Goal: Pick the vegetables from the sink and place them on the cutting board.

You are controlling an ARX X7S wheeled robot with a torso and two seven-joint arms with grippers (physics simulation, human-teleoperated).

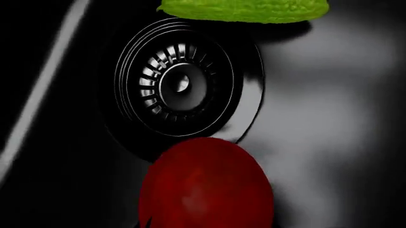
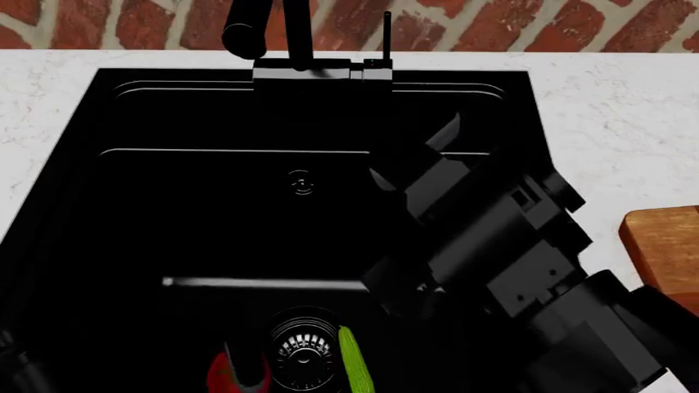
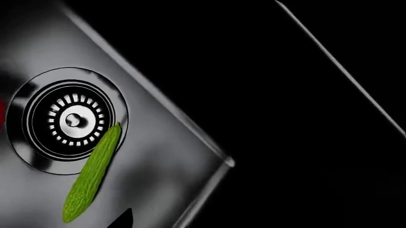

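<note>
Neither gripper's opening can be told. In the sink [image 2: 65, 164], tomato [image 1: 206, 187] and cucumber [image 3: 92, 173] flank the drain [image 2: 304, 348]; right arm [image 2: 502, 246] hangs above.

Open basin floor behind the drain [image 2: 303, 345], tomato [image 2: 222, 372] and cucumber [image 2: 354, 360] flanking it closely, right arm [image 2: 497, 246] crowding the sink's [image 2: 65, 205] right half

The tomato [image 1: 206, 185] and cucumber [image 1: 244, 10] are cut off by frame edges; the cutting board [image 2: 666, 246] is mostly cropped; both grippers' fingers are only partly seen.
</note>
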